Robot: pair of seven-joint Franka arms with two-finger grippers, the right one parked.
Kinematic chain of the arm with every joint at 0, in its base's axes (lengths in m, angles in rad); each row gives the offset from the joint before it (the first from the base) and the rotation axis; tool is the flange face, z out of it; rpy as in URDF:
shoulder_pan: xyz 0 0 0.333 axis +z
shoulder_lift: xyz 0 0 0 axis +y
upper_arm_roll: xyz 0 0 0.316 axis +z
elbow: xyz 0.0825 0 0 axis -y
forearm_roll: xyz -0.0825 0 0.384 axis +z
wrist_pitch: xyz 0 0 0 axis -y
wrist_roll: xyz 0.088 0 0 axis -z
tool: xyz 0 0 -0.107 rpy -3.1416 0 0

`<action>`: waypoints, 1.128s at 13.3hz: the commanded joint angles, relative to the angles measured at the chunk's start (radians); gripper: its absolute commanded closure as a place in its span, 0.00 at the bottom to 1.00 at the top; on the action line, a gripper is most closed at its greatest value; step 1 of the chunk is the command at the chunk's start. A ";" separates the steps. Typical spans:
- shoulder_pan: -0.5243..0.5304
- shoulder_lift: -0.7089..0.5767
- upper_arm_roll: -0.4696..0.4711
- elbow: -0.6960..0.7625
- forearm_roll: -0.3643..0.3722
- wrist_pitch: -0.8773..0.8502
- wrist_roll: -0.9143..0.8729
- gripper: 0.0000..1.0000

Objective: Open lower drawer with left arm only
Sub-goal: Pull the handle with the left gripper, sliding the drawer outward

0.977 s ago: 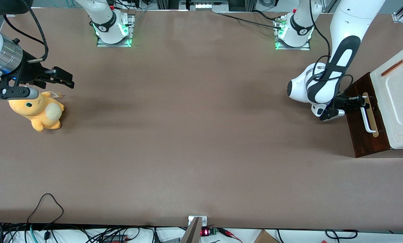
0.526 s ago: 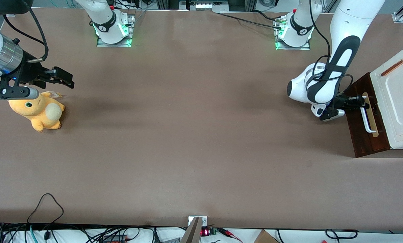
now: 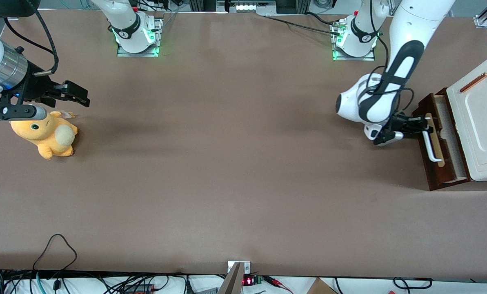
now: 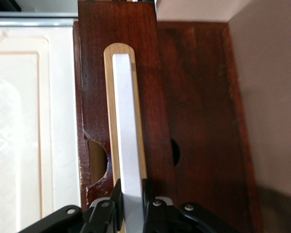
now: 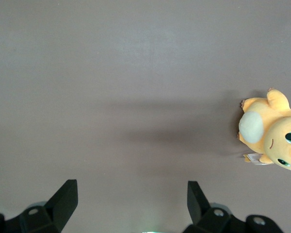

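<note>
Gripping lower drawer (image 3: 434,143) handle, claw (image 3: 425,124), plush toy (image 3: 47,134) well apart

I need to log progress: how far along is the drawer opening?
Done: the gripper is shut on the white handle of the lower drawer, in front of the cabinet. In hand: the drawer is partly out, a strip of pale inside showing beside the cream panel. Left: probably more pulling, then letting go.
</note>
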 commanded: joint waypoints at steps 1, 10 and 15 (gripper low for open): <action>-0.029 -0.004 -0.043 0.022 -0.011 0.034 0.035 1.00; -0.045 -0.001 -0.073 0.034 -0.028 0.040 0.037 1.00; -0.045 -0.001 -0.073 0.034 -0.036 0.040 0.037 0.37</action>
